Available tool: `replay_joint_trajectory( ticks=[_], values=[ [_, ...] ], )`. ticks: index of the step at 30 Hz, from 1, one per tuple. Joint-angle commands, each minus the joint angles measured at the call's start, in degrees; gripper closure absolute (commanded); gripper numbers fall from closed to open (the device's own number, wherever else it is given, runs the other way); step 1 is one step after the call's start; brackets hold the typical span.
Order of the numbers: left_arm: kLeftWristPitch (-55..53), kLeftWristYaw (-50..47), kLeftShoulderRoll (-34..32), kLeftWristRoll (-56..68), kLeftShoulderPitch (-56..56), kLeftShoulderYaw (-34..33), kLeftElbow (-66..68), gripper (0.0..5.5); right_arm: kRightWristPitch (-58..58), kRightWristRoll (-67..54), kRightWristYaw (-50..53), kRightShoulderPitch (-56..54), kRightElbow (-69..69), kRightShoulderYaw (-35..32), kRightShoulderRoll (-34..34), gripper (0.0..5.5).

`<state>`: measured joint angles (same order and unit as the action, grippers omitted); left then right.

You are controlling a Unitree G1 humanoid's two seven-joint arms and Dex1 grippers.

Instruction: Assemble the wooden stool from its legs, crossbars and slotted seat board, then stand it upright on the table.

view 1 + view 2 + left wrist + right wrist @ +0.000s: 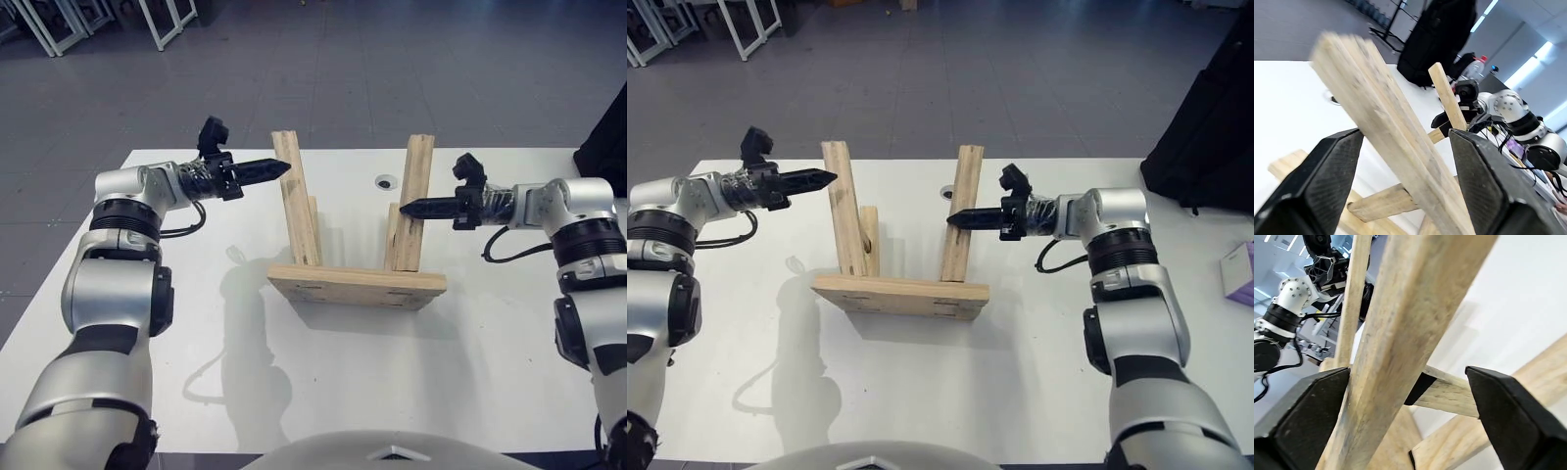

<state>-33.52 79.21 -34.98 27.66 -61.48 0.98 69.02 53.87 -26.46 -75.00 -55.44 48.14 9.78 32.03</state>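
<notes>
The white bench (pixel 490 372) bears the seat board (pixel 358 287) on edge, between left tool (pixel 284 167) and right tool (pixel 405 208); a round port (pixel 386 181) sits near the right tool.

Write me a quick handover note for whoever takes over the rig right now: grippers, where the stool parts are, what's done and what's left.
Left gripper: open, fingers either side of the left leg near its top, not clamped.
Right gripper: open, straddling the right leg about halfway up.
Parts: seat board stands on edge on the table with the legs pointing away from the robot, so the stool is on its side. No crossbar runs between the left and right legs.
Done: assembly looks complete from here.
Left: close on the legs, turn it and stand it upright.
</notes>
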Motion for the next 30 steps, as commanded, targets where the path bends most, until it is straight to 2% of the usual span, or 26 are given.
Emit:
replay_joint_trajectory(
  ticks=[1,5,7,8,10,12,15,21,25,30],
  values=[
    [1.0,-0.7,-2.3,-1.4,-1.9,-4.5,2.2,2.33,-5.1,2.8,0.4,-2.9,6.0,-3.0,2.0,0.74],
    [2.5,0.5,-5.7,-2.5,1.5,-7.7,0.7,2.33,-7.5,3.8,0.5,-3.1,8.0,-6.5,5.0,0.74],
    [3.8,1.5,-8.9,-4.2,7.0,-7.1,-5.2,2.33,-8.1,4.5,0.6,-0.1,4.3,-7.7,7.9,0.74],
    [2.9,1.8,-10.8,-4.3,12.1,-7.0,-12.0,2.33,-9.3,4.7,1.4,4.1,-0.5,-8.8,9.6,0.74],
    [1.0,-1.0,-14.0,-3.8,27.3,-8.5,-33.7,2.33,-18.9,8.0,7.9,19.5,-17.3,-11.3,12.3,0.74],
    [10.4,-3.9,-13.8,-6.7,42.8,-9.6,-50.6,2.33,-19.1,7.3,5.1,33.7,-34.1,-9.5,16.2,0.74],
    [18.0,-1.8,-14.8,-8.9,54.5,-8.5,-59.9,2.33,-18.0,5.1,4.2,41.8,-44.9,-10.5,16.9,0.74],
    [20.2,-3.0,-13.2,-9.1,58.5,-6.1,-70.1,2.33,-17.8,7.2,6.9,45.6,-54.3,-6.4,15.5,0.74],
    [22.8,-4.6,-10.5,-11.6,54.6,-1.7,-68.7,2.33,-16.8,6.3,7.8,44.3,-57.2,-3.2,13.6,0.74],
    [20.7,-2.7,-7.6,-11.2,48.1,4.4,-66.3,2.33,-16.4,6.7,8.8,39.7,-55.5,0.3,10.6,0.74]
  ],
)
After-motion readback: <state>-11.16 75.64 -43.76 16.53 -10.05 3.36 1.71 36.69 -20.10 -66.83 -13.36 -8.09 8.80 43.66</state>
